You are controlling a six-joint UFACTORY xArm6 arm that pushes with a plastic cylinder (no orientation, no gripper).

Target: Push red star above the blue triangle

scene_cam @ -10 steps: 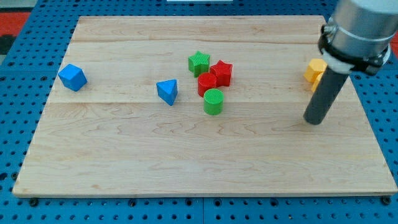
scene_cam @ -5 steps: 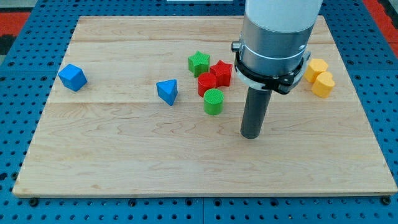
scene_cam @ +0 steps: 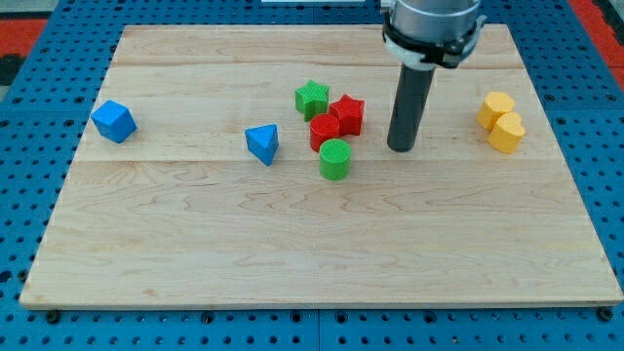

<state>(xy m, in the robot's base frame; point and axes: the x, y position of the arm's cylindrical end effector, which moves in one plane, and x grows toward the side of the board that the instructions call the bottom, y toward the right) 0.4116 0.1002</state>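
The red star [scene_cam: 347, 113] lies near the board's middle, touching a red cylinder-like block [scene_cam: 324, 130] on its lower left and close to a green star [scene_cam: 312, 98] on its left. The blue triangle [scene_cam: 262, 143] lies to the left of this cluster, apart from it. My tip [scene_cam: 400, 147] rests on the board to the right of the red star and slightly lower, with a small gap between them. It touches no block.
A green cylinder [scene_cam: 334, 159] sits just below the red blocks. A blue block [scene_cam: 114, 121] lies at the far left. Two yellow blocks [scene_cam: 500, 121] sit at the right, near the wooden board's edge [scene_cam: 575, 185].
My tip has moved left from the right side of the board, then up, and now stands just right of the red star. No block has moved.
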